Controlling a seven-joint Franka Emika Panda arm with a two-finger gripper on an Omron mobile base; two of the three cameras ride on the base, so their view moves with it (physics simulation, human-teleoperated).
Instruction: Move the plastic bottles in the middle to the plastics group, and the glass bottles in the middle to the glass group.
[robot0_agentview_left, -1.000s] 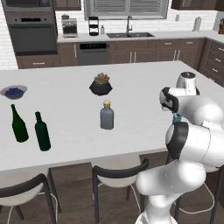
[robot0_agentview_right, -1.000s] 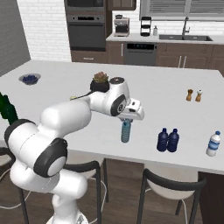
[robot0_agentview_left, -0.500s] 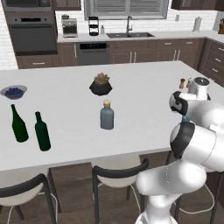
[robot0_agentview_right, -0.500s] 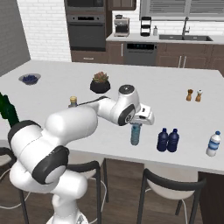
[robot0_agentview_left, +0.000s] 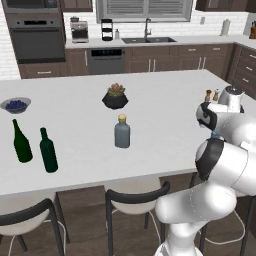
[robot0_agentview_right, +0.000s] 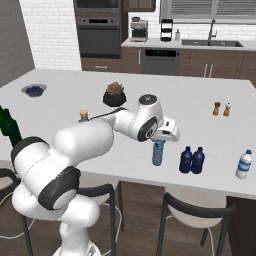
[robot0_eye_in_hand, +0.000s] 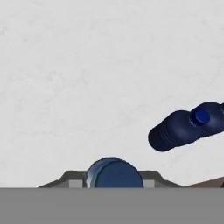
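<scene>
My gripper (robot0_agentview_right: 159, 141) is shut on the top of a pale blue plastic bottle (robot0_agentview_right: 158, 154), which it holds upright low over the white island counter (robot0_agentview_right: 200, 125). In the hand view the bottle's blue cap (robot0_eye_in_hand: 114, 175) sits between the fingertips. Just to its right stand two dark navy bottles (robot0_agentview_right: 192, 160) of the plastics group, also in the hand view (robot0_eye_in_hand: 183, 129), and a pale bottle (robot0_agentview_right: 244, 164) stands further right. The grey tan-capped glass bottle (robot0_agentview_left: 122, 132) stands mid-counter. Two tall dark green bottles (robot0_agentview_left: 35, 146) stand at the left.
A potted plant (robot0_agentview_left: 115, 96) sits behind the grey bottle, and a bowl of blueberries (robot0_agentview_left: 16, 104) lies at the far left. Salt and pepper shakers (robot0_agentview_right: 222, 108) stand at the back right. Stools (robot0_agentview_right: 195, 210) line the counter's near edge.
The arm has carried the pale blue bottle to the right along the counter, up close to the two navy bottles. Nothing else has moved.
</scene>
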